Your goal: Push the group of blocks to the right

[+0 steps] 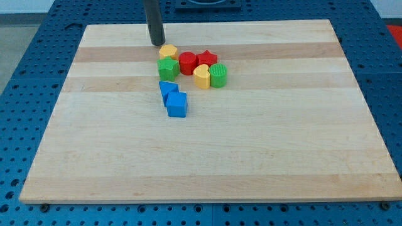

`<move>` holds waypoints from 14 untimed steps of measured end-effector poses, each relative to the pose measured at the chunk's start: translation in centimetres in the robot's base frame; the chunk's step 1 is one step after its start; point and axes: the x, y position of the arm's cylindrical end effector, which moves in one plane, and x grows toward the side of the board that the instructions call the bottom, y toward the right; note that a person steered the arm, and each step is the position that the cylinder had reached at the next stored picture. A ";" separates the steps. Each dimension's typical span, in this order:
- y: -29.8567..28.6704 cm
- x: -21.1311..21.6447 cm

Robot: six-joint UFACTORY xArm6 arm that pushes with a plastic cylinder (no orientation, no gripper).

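Note:
A group of blocks sits near the top middle of the wooden board [207, 157]. A yellow hexagon block [168, 51] is at the group's top left, with a green star-like block [167, 68] just below it. A red cylinder [187, 63] and a red star block [205, 59] lie to the right. A yellow block [201, 76] and a green ribbed cylinder [218, 75] are at the group's right. Two blue blocks lie below, a blue one [168, 90] and a blue cube [177, 105]. My tip [156, 44] is just up and left of the yellow hexagon, very close to it.
The board lies on a blue perforated table [31, 63]. The board's top edge is close behind my tip.

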 end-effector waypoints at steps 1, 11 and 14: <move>-0.1 0.0; -0.2 8.5; 1.5 9.7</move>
